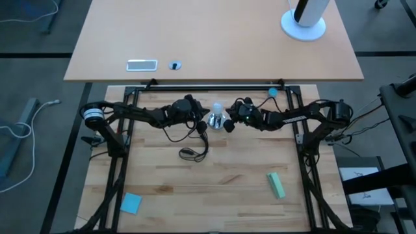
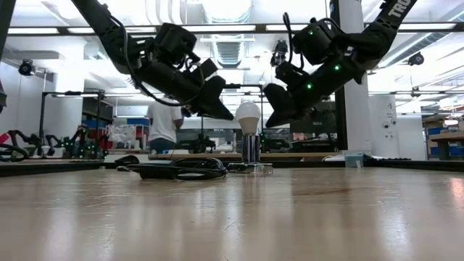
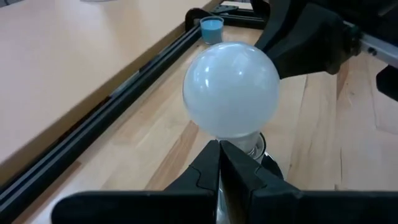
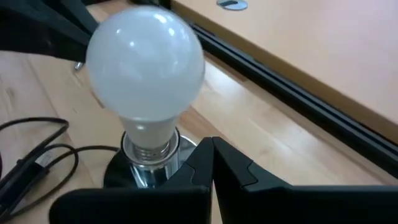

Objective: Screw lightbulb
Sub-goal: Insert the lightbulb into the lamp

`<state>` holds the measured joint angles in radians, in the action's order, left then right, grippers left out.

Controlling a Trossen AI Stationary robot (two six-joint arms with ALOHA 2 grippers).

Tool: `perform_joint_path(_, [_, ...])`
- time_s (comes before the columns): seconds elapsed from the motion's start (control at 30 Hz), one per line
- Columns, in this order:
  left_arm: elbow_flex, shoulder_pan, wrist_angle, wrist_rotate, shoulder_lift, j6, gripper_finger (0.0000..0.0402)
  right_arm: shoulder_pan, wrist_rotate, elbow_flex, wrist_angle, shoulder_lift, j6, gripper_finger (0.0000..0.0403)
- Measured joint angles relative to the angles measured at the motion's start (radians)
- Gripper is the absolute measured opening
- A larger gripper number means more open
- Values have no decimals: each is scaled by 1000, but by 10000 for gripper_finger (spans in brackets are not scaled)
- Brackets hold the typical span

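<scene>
The frosted-white lightbulb (image 2: 248, 116) (image 3: 231, 87) (image 4: 145, 62) stands upright with its screw base in the round silver socket (image 2: 251, 148) (image 4: 144, 167), which rests on the wooden table at its middle far part (image 1: 216, 116). My left gripper (image 1: 203, 121) (image 2: 229, 113) (image 3: 219, 149) is shut and slants down at the bulb's neck from the table's left. My right gripper (image 1: 232, 121) (image 2: 267, 116) (image 4: 212, 147) is shut and slants down from the table's right, its tip beside the socket and apart from the bulb. My left gripper has its shut fingertips (image 3: 211, 155) right in front of the bulb's neck (image 3: 249, 138), coming slanting down from the table's left. I cannot tell whether they touch the neck or the socket.
The socket's black cord (image 1: 195, 153) (image 2: 174, 170) (image 4: 31, 155) lies coiled on the table near the socket. A small clear cup with blue in it sits by the black frame rail (image 1: 214, 88). A green block (image 1: 276, 185) and a blue pad (image 1: 130, 203) lie nearer the front edge. A person (image 2: 163, 123) stands in the room behind.
</scene>
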<state>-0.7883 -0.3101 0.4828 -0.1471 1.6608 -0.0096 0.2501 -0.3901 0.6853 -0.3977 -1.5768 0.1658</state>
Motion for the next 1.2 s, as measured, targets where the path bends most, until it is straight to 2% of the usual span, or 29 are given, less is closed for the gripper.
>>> perform_joint_path(0.13, [-1, 2, 19, 1, 0, 0, 1, -1, 17, 0, -25, 21, 0, 0])
perform_joint_path(0.3, [-1, 2, 35, -1, 0, 0, 3, 30, 148, -1, -49, 59, 25, 0])
perform_joint_path(0.43, [-1, 2, 39, -1, 1, 0, 2, 53, 206, -2, -45, 68, 38, 0])
perform_joint_path(1.2, [10, 2, 21, 1, 3, 20, 1, 9, 244, -3, 2, 69, 19, 0])
